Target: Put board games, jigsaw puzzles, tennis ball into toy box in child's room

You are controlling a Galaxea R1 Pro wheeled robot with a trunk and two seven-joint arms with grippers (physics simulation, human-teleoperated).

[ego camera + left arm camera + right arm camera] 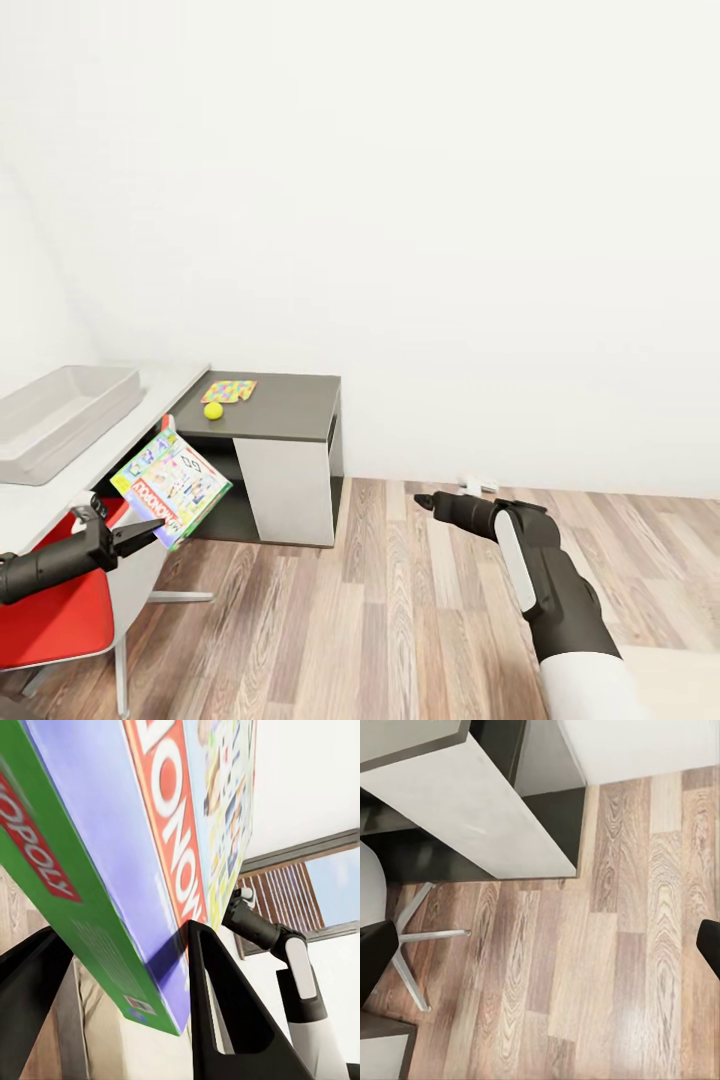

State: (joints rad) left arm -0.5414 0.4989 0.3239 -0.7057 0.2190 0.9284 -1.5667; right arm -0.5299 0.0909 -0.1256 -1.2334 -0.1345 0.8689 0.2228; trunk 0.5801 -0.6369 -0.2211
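At the near left of the head view, the left end effector (150,529) is clamped on the lower edge of the Monopoly board game (172,486), holding the flat box up, tilted, with its printed face toward the camera. The left wrist view shows the same grip up close: two dark fingers (225,1012) on either side of the box's green edge (82,945), the red banner running along its face. The box hangs in the air just in front of the white counter (150,385) and above a red chair (60,610) that stands at the near left.

The light-grey toy box (60,415) sits on the white counter at the left, with no toy visible in the part of it that can be seen. To its right, on a lower dark-grey counter (290,400) against the far wall, lie a jigsaw puzzle (229,391) and, just in front of it, the tennis ball (213,410).

The right end effector (425,499) is held out over the wood-plank floor (400,620), well apart from the counters. Its fingertips look drawn together to a point in the head view, yet the right wrist view shows dark finger parts (375,952) at opposite edges of the frame, so whether it is open or closed cannot be told. Nothing is seen in it.
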